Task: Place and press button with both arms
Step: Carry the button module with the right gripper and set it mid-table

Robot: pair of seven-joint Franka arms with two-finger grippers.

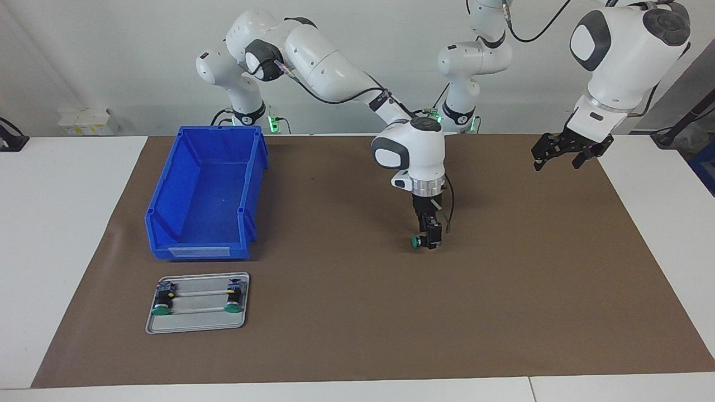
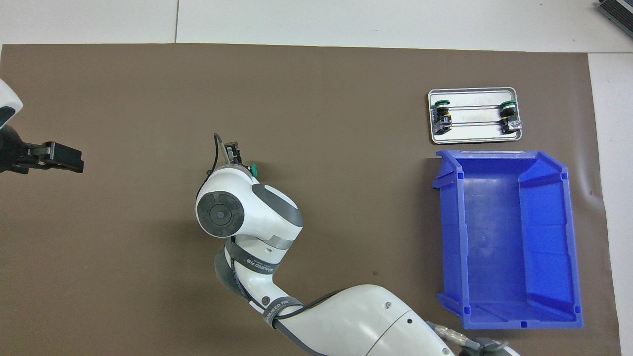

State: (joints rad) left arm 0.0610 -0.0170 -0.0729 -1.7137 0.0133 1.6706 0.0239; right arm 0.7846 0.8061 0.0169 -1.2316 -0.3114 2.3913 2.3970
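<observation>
Button [image 1: 417,241] sits at the tip of my right tool [image 1: 431,239], low over the middle of the brown mat [image 1: 503,290] that covers the bench [image 1: 67,223]. My right arm [image 1: 335,67] reaches out from its base and bends down so the tool points almost straight at the mat, and the tool is opening to let go of the button's dark body. The green cap sticks out sideways from the tool, toward the right arm's end of the bench, so the button lies on its side rather than standing up. From above, the green cap [image 2: 254,170] peeks out just beside the tool's fingers [image 2: 232,151], the rest hidden under my wrist. I cannot tell whether the button already touches the mat or hangs just above it. My left tool [image 1: 561,149] hangs in the air over the mat's edge at the left arm's end of the bench, well apart from the button, waiting; its fingers are spread with nothing between them. A blue bin [image 1: 206,195] stands toward the right arm's end, with nothing in it. Just beside the bin, farther from me, a small metal tray [image 1: 196,325] carries two green-capped buttons [image 1: 161,307].
</observation>
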